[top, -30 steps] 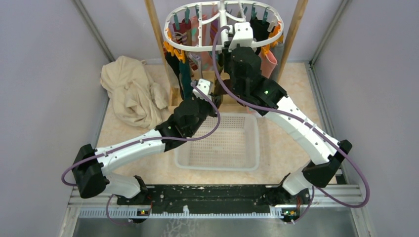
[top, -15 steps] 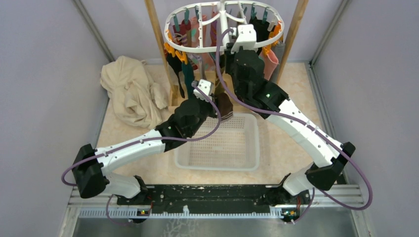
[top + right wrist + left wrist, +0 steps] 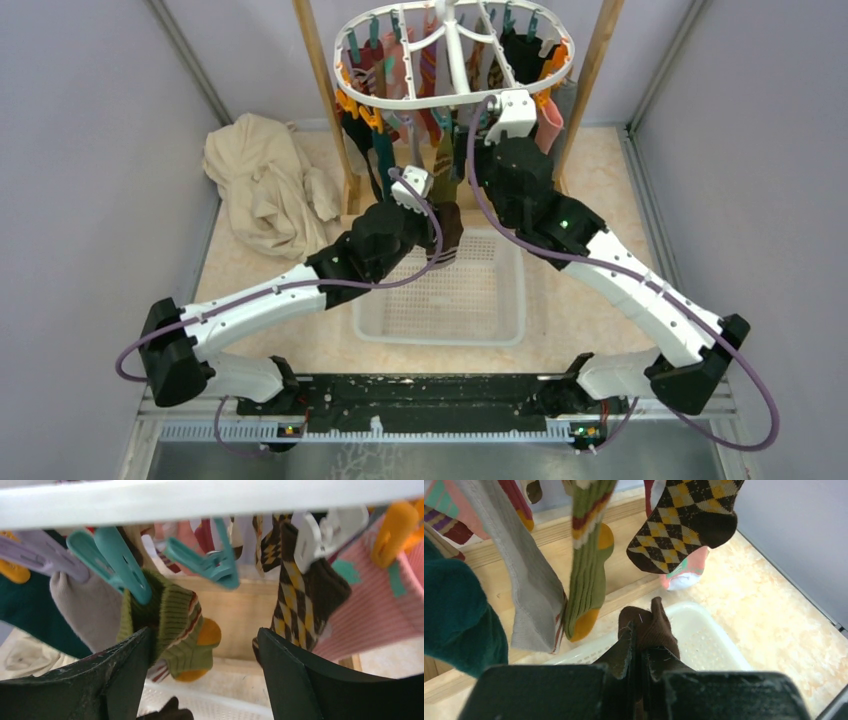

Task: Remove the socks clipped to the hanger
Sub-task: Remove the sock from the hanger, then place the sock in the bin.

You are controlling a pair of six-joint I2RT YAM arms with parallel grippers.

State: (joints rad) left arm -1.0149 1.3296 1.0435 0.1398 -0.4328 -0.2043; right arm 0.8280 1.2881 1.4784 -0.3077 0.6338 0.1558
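The brown sock (image 3: 651, 627) has been freed from the hanger (image 3: 440, 103). It is now pinched in the tightly closed jaws of the left gripper (image 3: 638, 645) and has been drawn down over the white mesh basket (image 3: 437, 340). The right gripper (image 3: 204, 632) has been lowered, jaws spread, beneath an emptied teal clip (image 3: 220, 565) — many socks remain clipped.

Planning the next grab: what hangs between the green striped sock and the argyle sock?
An empty teal clip hangs between the green striped sock and the argyle sock, in the right wrist view.
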